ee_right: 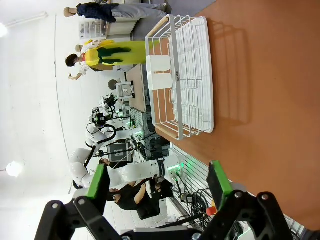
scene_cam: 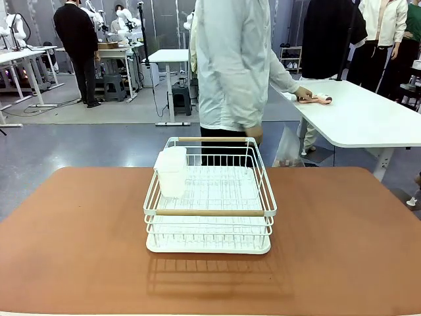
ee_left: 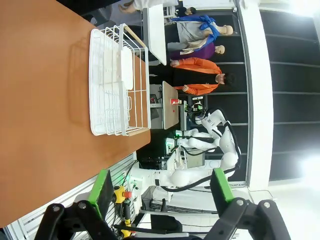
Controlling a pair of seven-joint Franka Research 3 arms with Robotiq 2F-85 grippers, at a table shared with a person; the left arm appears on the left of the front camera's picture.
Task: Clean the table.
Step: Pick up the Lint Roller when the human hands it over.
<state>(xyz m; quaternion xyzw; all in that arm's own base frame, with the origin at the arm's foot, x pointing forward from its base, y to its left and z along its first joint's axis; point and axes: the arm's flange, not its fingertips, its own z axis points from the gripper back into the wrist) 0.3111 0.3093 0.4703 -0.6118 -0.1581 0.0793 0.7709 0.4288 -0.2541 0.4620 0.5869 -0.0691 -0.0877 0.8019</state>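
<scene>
The terracotta worktop point(scene_cam: 79, 250) carries a white wire dish rack point(scene_cam: 209, 197) at its centre, with a white container point(scene_cam: 172, 172) inside at the rack's left. The front view adds a person's hand point(scene_cam: 304, 94) on a pink cloth point(scene_cam: 317, 99) on a white worktop point(scene_cam: 368, 118) beyond. The wrist views show the left gripper point(ee_left: 161, 186) and the right gripper point(ee_right: 157, 181) — both spread wide, holding nothing.

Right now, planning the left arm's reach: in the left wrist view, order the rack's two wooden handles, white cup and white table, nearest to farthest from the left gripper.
From the left gripper:
1. Near wooden handle, robot-side end of the rack.
2. White cup, on its left side.
3. Far wooden handle, person-side end.
4. White table, past the brown table.
</scene>
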